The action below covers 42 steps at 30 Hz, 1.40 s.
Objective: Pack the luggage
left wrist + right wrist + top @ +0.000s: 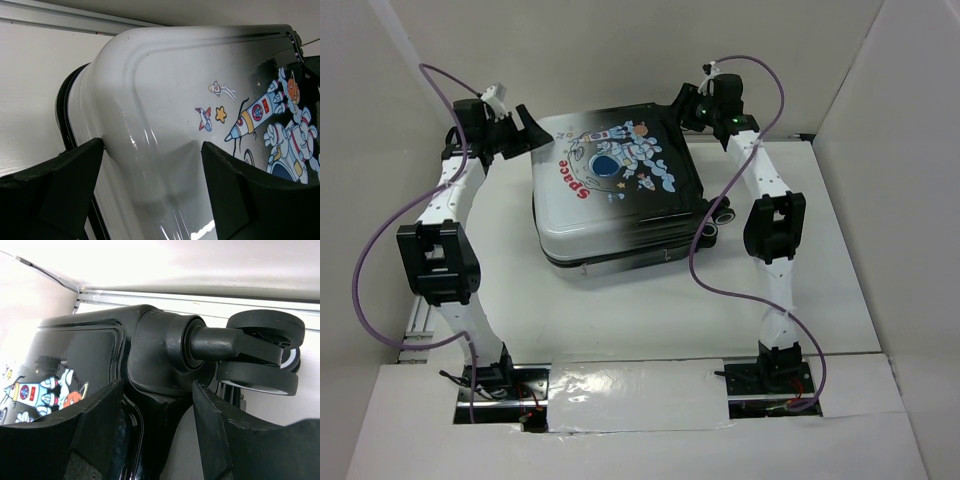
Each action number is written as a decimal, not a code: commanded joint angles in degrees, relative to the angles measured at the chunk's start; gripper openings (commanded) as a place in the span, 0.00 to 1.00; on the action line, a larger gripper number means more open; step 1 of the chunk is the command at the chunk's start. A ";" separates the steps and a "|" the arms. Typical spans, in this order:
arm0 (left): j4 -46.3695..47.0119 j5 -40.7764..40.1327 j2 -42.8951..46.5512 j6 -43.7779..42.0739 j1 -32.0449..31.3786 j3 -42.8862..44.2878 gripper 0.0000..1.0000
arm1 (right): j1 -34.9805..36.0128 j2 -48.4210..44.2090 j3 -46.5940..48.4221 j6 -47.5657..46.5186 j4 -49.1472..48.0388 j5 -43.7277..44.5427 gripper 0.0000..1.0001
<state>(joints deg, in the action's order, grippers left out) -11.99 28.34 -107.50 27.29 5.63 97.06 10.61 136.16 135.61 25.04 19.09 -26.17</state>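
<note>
The luggage (pixel 620 215) lies flat and closed on the white table, astronaut print and red "SPACE" facing up, white half to the left and black half to the right. My left gripper (pixel 535 130) is at its far left corner. In the left wrist view the gripper (pixel 152 145) stands open astride the white rounded corner (pixel 165 75), one finger (pixel 75 170) at the side wall, the other over the top face. My right gripper (pixel 685 105) is at the far right corner. There it (pixel 157 387) straddles the black wheel housing (pixel 155 340), with a gap showing beside it. Black wheels (pixel 260 355) stick out to the right.
White walls close in on the left, back and right of the table. An aluminium rail (pixel 200 295) runs along the back wall's foot. Purple cables (pixel 370 260) loop off both arms. Another pair of wheels (pixel 720 212) juts from the case's near right side.
</note>
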 commanded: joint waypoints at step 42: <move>2.24 3.22 2.64 -1.01 -2.82 2.96 0.91 | 1.88 -7.04 5.89 0.71 -0.82 -3.73 0.70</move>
<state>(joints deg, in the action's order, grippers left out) -9.65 32.64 -107.92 28.23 1.06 100.09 15.97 131.70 138.50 25.67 17.43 -31.90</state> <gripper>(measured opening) 0.910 0.696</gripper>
